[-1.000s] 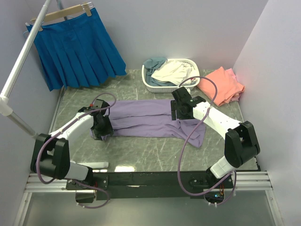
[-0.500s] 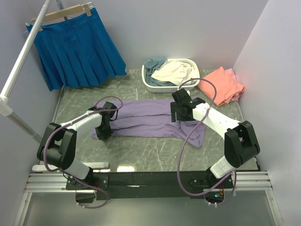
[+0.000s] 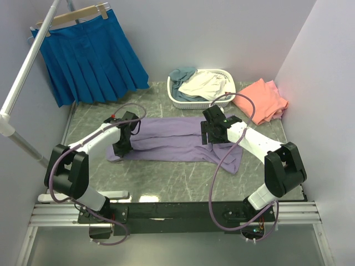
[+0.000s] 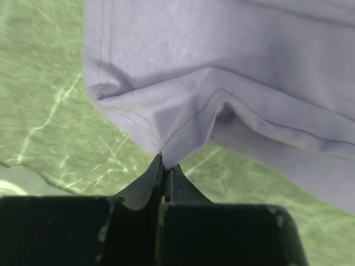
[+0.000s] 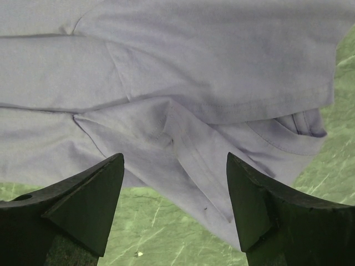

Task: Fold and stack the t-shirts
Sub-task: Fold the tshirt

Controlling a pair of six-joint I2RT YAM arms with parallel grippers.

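A bench (image 3: 166, 172) topped in green-grey stone with pale veins fills the floor of a small booth. Plain, pale lilac walls close it in: a back wall (image 3: 233, 33), a left wall (image 3: 44, 122) and a right wall (image 3: 327, 83). A white pole (image 3: 30, 58) slants across the left corner, and a blue pleated skirt (image 3: 91, 58) hangs there on a wooden hanger (image 3: 72, 15). A metal rail (image 3: 166, 219) runs along the near edge. The light is soft and even, with one bright glint (image 3: 145, 198) on the stone.
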